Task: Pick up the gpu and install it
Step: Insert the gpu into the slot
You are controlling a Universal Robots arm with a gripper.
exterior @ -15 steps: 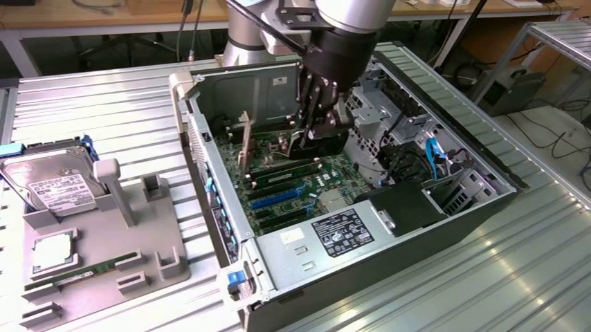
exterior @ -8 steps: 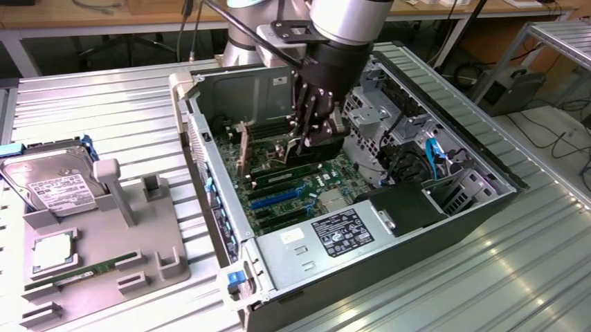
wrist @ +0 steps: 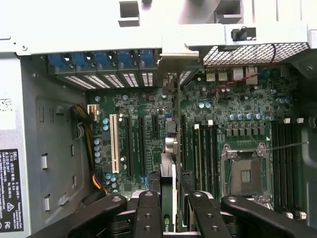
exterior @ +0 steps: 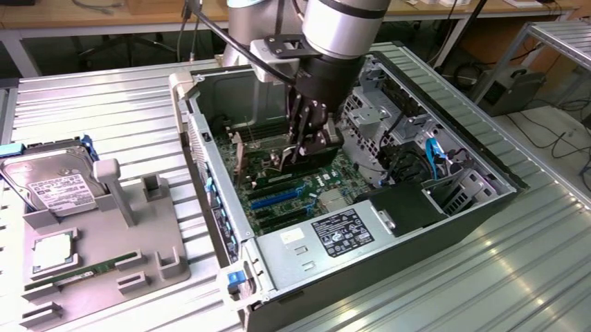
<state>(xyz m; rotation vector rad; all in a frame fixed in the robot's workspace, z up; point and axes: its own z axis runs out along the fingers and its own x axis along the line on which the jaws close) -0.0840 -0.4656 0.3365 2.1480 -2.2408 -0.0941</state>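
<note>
My gripper [exterior: 309, 142] reaches down into the open computer case [exterior: 198, 138] and is shut on the gpu [exterior: 316, 159], a thin black card held upright on edge just above the green motherboard [exterior: 282, 197]. The card's silver bracket [exterior: 240, 158] points toward the case's rear slot wall. In the wrist view the gpu [wrist: 171, 163] appears edge-on between my black fingers [wrist: 148, 210], running over the expansion slots [wrist: 130, 144] toward the rear slot openings [wrist: 171, 74]. Whether the card's edge is seated in a slot is hidden.
A power supply [exterior: 337, 232] and drive cage [exterior: 374, 117] crowd the case beside the board. RAM slots [wrist: 205, 148] and an empty CPU socket [wrist: 246, 171] lie close to the card. On the exterior view's left, a grey fixture [exterior: 138, 235] holds a hard drive [exterior: 55, 187] and a RAM stick [exterior: 79, 273].
</note>
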